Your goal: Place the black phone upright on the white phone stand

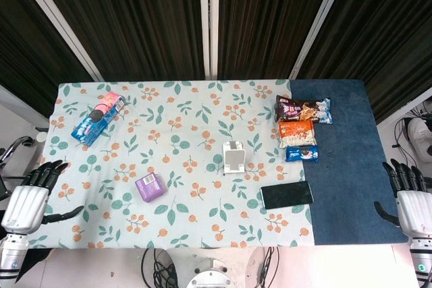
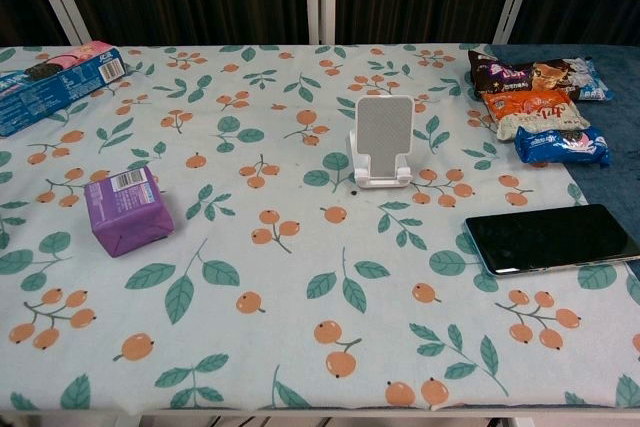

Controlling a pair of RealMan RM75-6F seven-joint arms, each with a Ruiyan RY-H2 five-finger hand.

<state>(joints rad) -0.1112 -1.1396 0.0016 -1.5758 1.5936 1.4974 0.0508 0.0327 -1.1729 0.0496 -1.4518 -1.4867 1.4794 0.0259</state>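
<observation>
The black phone lies flat, screen up, on the floral cloth near the table's front right. The white phone stand stands upright mid-table with nothing on it, a short way behind and to the left of the phone. My left hand hangs off the table's left edge, fingers spread, holding nothing. My right hand hangs off the right edge, fingers apart and empty. Neither hand shows in the chest view.
A purple box sits front left. A blue and pink biscuit box lies at the back left. Several snack packets lie at the back right, partly on a dark blue cloth.
</observation>
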